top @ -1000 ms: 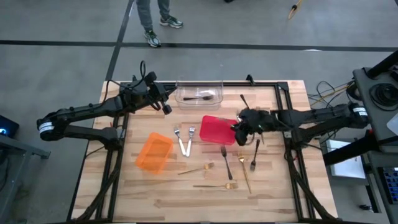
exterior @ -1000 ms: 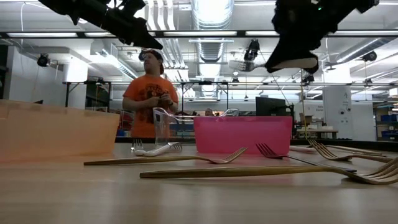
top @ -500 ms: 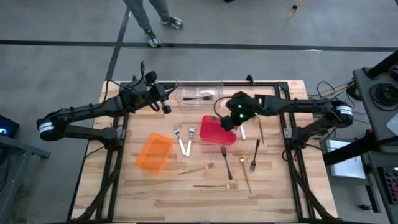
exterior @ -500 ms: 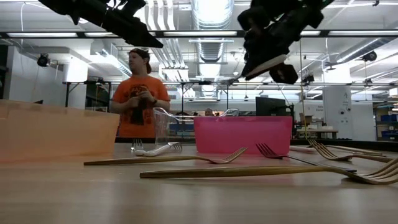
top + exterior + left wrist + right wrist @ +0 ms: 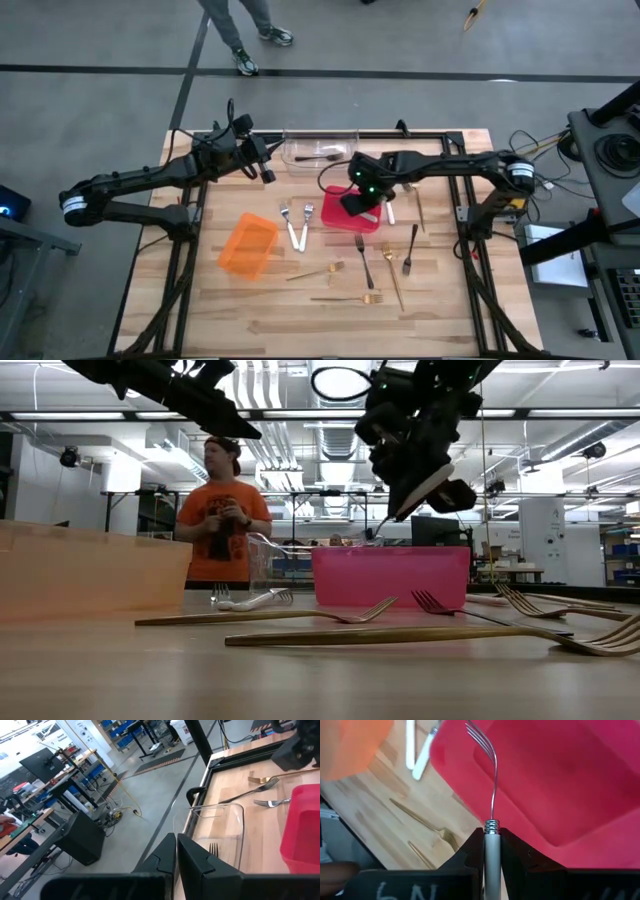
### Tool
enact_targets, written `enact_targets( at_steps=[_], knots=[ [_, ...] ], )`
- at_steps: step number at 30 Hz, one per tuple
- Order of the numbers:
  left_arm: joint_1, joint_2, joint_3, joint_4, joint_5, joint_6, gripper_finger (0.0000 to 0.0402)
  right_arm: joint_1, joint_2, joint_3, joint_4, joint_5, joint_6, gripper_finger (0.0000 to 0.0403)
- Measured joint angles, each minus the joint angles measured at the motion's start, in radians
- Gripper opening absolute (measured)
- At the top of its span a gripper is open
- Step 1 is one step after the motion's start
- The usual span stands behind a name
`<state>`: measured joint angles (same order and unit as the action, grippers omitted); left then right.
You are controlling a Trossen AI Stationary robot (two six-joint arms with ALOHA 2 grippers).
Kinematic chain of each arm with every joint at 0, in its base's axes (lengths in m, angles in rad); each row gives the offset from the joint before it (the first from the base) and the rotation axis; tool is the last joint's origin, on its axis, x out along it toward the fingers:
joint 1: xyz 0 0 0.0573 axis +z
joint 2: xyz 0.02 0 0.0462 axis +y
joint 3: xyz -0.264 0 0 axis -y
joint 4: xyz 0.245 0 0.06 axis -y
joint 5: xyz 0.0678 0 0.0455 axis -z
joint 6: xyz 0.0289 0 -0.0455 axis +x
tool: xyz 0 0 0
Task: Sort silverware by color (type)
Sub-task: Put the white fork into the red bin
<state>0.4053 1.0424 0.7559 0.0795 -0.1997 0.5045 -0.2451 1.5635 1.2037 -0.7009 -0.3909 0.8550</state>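
My right gripper [image 5: 356, 201] hangs over the red bin [image 5: 349, 222] and is shut on a silver fork [image 5: 492, 780]. The fork's tines [image 5: 479, 734] stick out beyond the fingers, above the bin's inside. In the low view the gripper [image 5: 425, 485] hangs above the bin's rim [image 5: 390, 550]. My left gripper [image 5: 266, 172] waits, shut and empty, above the table by the left end of the clear bin [image 5: 320, 150]. A dark fork [image 5: 318, 157] lies flat in that bin. An orange bin [image 5: 248, 246] sits toward the left. My right gripper pinches the fork's thick grey handle [image 5: 491, 834] between its two fingers, just behind the ribbed collar. The fork runs on in line with the fingers. It is lifted clear, slanting down with its tines over the red bin.
Two white-handled forks [image 5: 296, 226] lie left of the red bin. Gold forks [image 5: 318, 271] [image 5: 350, 298] [image 5: 396, 280] and black forks [image 5: 363, 258] [image 5: 410, 248] are scattered on the near half. More utensils [image 5: 418, 207] lie right of the red bin. A person [image 5: 222, 510] stands beyond the table.
My right gripper has carried the fork from beside the red bin's right edge toward the table's left, and now hangs over the bin. It has turned as it went. The left arm has kept still.
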Motion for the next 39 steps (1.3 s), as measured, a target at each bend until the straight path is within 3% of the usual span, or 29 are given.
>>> enact_targets(
  at_steps=[14, 39],
  knots=[
    [0.000, 0.000, 0.000, -0.001, 0.000, 0.010, 0.0000, 0.000, 0.075, -0.001, 0.021, -0.010, 0.089, 0.0043],
    [0.000, 0.000, 0.000, 0.018, 0.000, 0.008, 0.0000, -0.004, 0.090, -0.002, 0.033, 0.051, 0.010, 0.0046]
  ],
)
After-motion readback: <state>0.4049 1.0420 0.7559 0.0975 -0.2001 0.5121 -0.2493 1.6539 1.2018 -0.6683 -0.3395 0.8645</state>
